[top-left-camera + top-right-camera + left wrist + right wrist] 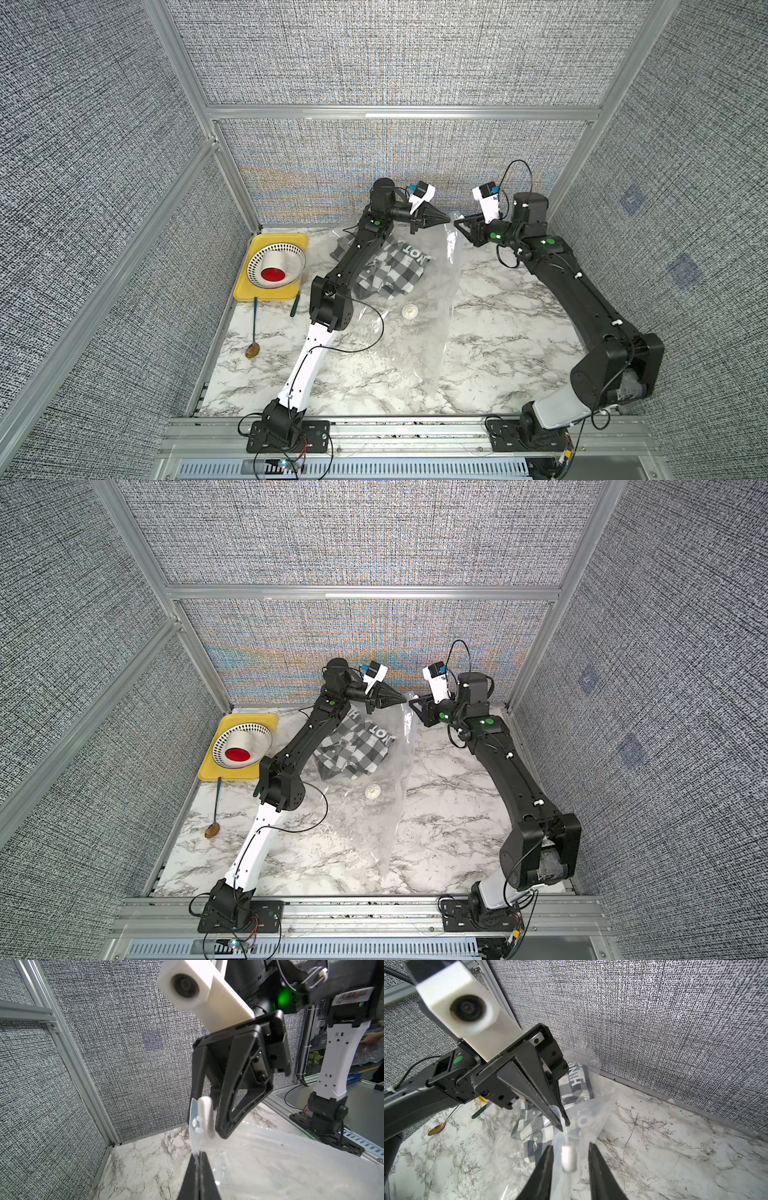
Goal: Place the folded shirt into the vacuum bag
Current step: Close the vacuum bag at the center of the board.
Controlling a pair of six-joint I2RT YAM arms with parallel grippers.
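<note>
The vacuum bag [415, 332], clear and crinkly, lies across the middle of the marble table with its white valve [409, 311] facing up. The black-and-white checked shirt [395, 266] shows through the plastic at the bag's far end, also in the right wrist view [533, 1126]. At the back, my left gripper [448, 218] is shut on the bag's raised edge [196, 1142]. My right gripper [571, 1146] faces it, open. Its jaws stand on either side of a small white slider clip [569, 1158] on that same edge, with a gap on both sides.
A yellow tray [291, 241] at the back left holds a white perforated bowl [276, 259] with a red-bottomed cup in it. A long spoon [253, 332] and a green-handled tool [295, 305] lie in front of the tray. The back wall stands close behind both grippers.
</note>
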